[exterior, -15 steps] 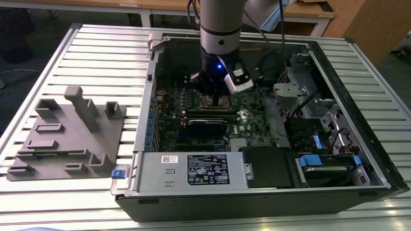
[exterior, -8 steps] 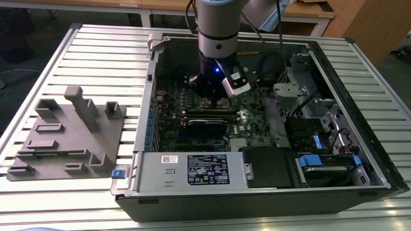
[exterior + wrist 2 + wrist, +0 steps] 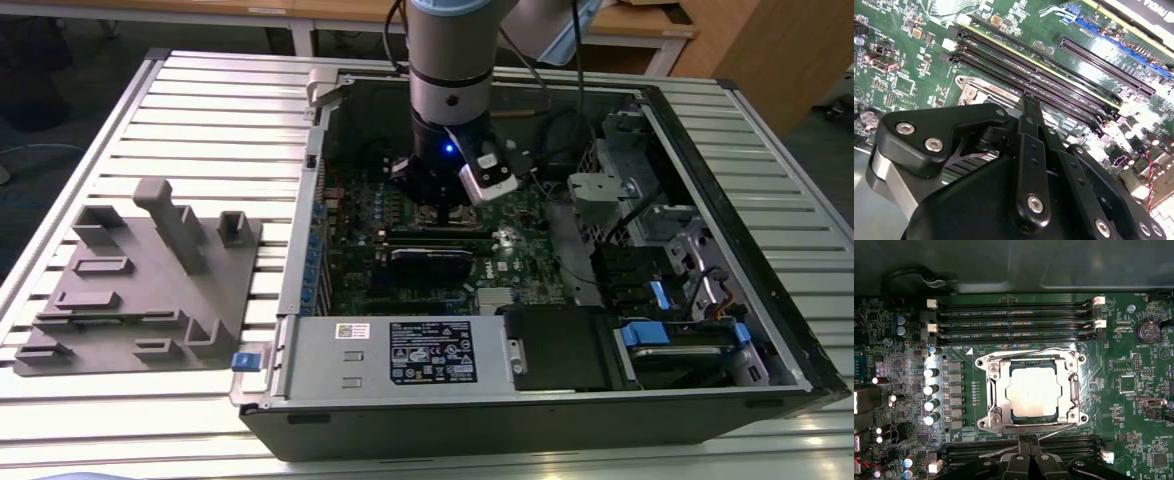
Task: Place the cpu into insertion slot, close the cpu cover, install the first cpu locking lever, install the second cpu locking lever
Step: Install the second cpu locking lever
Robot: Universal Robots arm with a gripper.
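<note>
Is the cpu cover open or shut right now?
Shut. In the first wrist view the cover lies flat around the cpu, framing its silver top in the slot.

Ribbed aluminium bench [image 3: 200, 110] under bright overhead light, glare along slats. Beyond bench: wooden tables [image 3: 320, 12] with white legs, wooden cabinet [image 3: 761, 50] toward exterior view's right. Dark grey floor [image 3: 67, 140] around bench.

Slatted metal bench [image 3: 200, 110]: open PC case [image 3: 534, 400] lying flat on it, grey fixture block [image 3: 147, 290] just beside, ext. view's left.
</note>
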